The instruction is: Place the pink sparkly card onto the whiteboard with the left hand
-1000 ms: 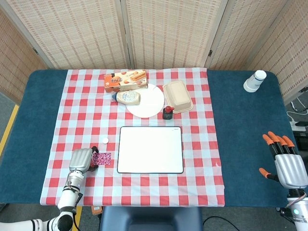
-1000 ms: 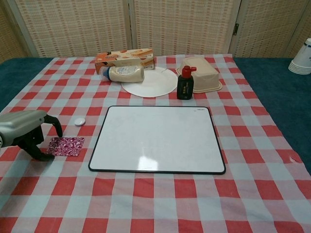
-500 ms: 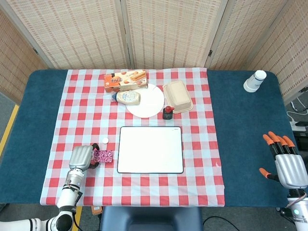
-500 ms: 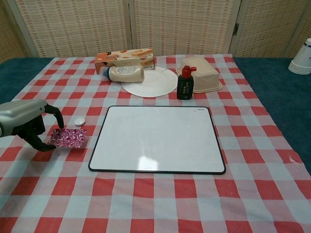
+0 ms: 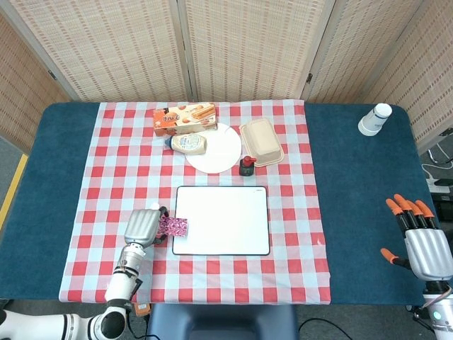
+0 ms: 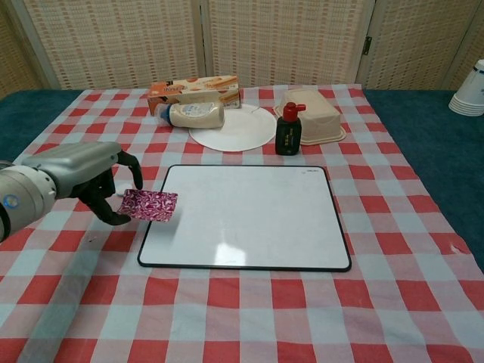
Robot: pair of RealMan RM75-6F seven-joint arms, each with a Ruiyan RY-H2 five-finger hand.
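Note:
My left hand [image 5: 144, 228] [image 6: 91, 175] pinches the pink sparkly card [image 5: 173, 227] [image 6: 149, 206] by its left edge and holds it lifted above the table. The card hangs over the left border of the whiteboard [image 5: 226, 223] [image 6: 249, 219], which lies flat on the checked cloth with a black frame. My right hand [image 5: 422, 241] hovers open far to the right over the blue table edge, holding nothing; only the head view shows it.
Behind the whiteboard stand a black ink bottle [image 6: 288, 129], a white plate [image 6: 238, 130], a lying mayonnaise bottle [image 6: 193, 115], a biscuit box [image 6: 195, 91] and a beige lidded container [image 6: 311, 116]. A stack of paper cups [image 5: 374, 119] sits at the far right.
The left hand has lifted the card off the cloth and carried it rightward, from well left of the whiteboard to over its left border. The right hand stayed still.

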